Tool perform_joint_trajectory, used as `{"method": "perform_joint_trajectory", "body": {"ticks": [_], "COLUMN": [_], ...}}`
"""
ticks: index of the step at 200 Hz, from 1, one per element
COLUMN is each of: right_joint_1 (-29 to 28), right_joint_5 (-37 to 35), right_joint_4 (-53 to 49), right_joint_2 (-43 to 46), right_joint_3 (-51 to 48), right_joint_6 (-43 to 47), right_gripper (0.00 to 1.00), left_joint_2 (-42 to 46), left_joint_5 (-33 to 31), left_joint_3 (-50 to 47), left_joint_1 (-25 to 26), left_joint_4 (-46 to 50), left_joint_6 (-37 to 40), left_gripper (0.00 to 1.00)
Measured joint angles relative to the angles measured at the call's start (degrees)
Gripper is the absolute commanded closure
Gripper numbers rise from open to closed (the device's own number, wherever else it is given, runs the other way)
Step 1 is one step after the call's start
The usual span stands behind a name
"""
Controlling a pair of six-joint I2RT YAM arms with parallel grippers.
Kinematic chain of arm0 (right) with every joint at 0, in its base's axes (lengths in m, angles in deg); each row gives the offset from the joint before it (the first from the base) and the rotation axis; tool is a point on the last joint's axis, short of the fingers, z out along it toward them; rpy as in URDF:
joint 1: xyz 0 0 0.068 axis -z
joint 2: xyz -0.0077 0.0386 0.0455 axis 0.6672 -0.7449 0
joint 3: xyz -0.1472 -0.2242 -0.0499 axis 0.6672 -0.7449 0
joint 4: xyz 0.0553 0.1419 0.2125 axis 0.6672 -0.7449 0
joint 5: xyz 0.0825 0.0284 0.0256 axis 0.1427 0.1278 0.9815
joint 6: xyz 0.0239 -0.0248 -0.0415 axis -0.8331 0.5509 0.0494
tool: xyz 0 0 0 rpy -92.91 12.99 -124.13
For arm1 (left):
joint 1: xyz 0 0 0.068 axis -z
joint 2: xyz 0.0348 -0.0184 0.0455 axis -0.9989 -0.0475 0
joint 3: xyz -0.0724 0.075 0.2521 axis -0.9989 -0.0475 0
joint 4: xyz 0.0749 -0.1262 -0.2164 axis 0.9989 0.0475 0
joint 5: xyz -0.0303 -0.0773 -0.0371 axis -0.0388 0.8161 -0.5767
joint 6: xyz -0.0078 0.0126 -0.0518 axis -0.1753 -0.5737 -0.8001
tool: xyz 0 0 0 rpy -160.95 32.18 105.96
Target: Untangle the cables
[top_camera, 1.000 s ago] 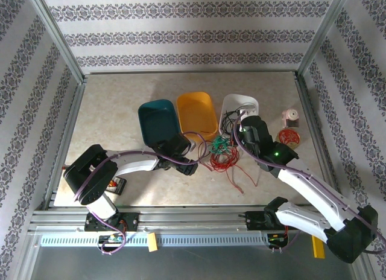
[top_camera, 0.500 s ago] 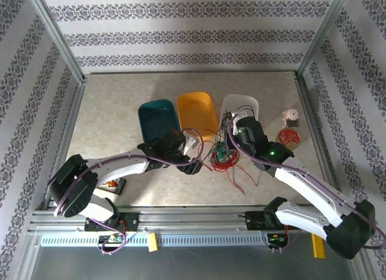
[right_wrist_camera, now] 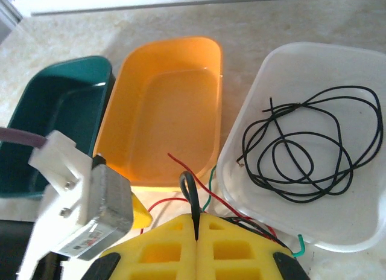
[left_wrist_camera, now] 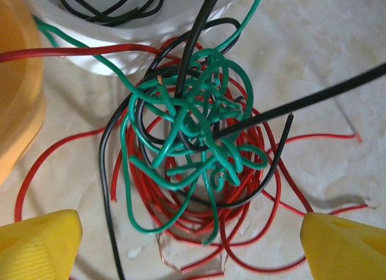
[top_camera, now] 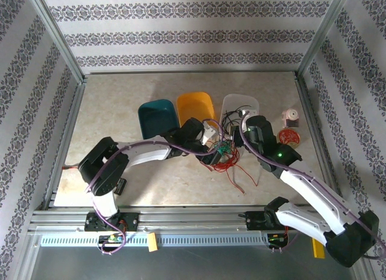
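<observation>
The cables (left_wrist_camera: 193,141) are a knot of green, red and black wires lying on the table in front of the white bin. My left gripper (left_wrist_camera: 193,250) hovers just above the knot, open, with its yellow fingertips (left_wrist_camera: 36,244) wide on either side and nothing between them. In the top view the cables (top_camera: 224,156) lie between both arms, with the left gripper (top_camera: 212,153) over their left side. My right gripper (right_wrist_camera: 196,232) is shut on a black cable (right_wrist_camera: 193,186) that loops up from between its yellow pads. From overhead, the right gripper (top_camera: 237,134) sits just right of the knot.
A teal bin (top_camera: 154,114), an orange bin (top_camera: 193,105) and a white bin (top_camera: 241,104) stand in a row behind the knot. The white bin (right_wrist_camera: 356,225) holds a loose black wire coil (right_wrist_camera: 307,153). A red wire spool (top_camera: 288,137) sits at the right.
The left arm has reached right, from beside the teal bin to over the knot, and its jaws have spread wider. The right gripper has stayed shut on the black cable.
</observation>
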State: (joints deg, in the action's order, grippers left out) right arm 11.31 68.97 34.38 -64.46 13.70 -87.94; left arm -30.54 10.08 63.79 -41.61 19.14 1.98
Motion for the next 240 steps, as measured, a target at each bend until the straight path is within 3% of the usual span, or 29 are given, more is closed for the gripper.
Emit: {"method": "perform_joint_trajectory", "body": {"ticks": [65,132,197,240], "right_joint_1": [4.3,6.8,7.5,7.6], "right_joint_5": [6.9,9.5,6.8,4.7], "right_joint_4": [0.0,-0.1,-1.9,-2.4], "right_joint_2": [3.7,5.4,7.8,8.1], "right_joint_3": [-1.9,-2.0,-1.9,-0.1], "right_joint_6": [-3.9,-5.5,-5.0,-4.1], "right_gripper": [1.00,1.00,1.00,1.00], "left_joint_2": [-6.5,-9.1,-7.6,-4.1], "left_joint_5": [1.0,1.0,1.4,1.8], "left_joint_3": [4.9,6.6,3.3,-0.6], "left_joint_1": [0.4,0.8,0.8,0.0], "left_joint_4": [-3.7,-4.5,-1.8,-1.1], "left_joint_6": [-1.8,-3.0,-0.9,-0.1], "left_gripper": [0.18,0.45,0.58,0.80]}}
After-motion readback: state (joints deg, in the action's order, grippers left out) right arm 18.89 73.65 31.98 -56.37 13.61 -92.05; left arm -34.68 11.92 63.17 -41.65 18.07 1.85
